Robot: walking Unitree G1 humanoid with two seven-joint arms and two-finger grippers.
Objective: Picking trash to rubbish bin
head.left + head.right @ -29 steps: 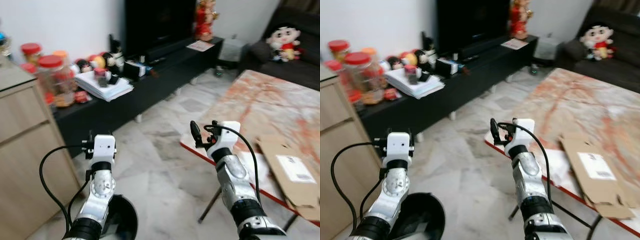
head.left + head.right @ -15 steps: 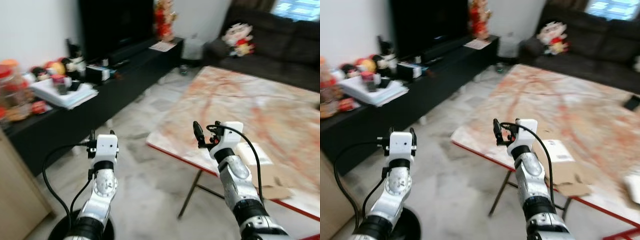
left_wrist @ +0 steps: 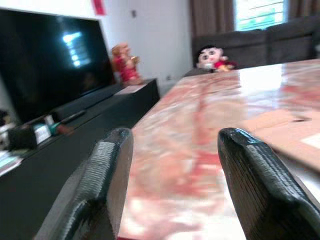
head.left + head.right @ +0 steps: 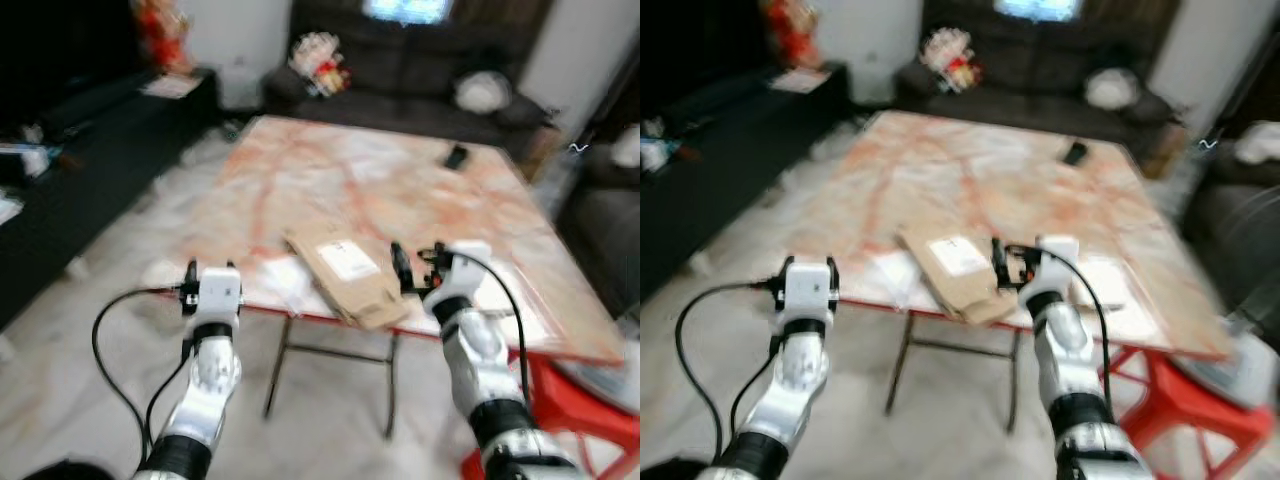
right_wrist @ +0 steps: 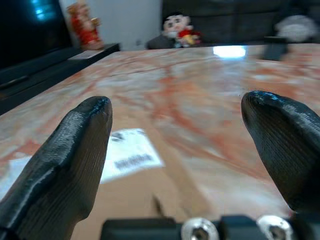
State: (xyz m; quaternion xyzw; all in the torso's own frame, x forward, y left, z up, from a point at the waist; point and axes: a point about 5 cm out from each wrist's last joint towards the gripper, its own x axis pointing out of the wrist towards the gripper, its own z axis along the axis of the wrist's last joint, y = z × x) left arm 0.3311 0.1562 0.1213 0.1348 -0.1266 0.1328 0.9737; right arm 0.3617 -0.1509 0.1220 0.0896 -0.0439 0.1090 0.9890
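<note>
With both the left hand [image 4: 205, 290] and right hand [image 4: 420, 270] held apart and empty, the flattened cardboard [image 4: 345, 270] at mid-frame on the surface [image 4: 330, 180] is best approached squarely and gripped by its overhanging near edge.

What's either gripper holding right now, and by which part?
Nothing. The left gripper and right gripper are both open with nothing between the fingers, raised at the near edge of the table, by the flattened cardboard.
</note>
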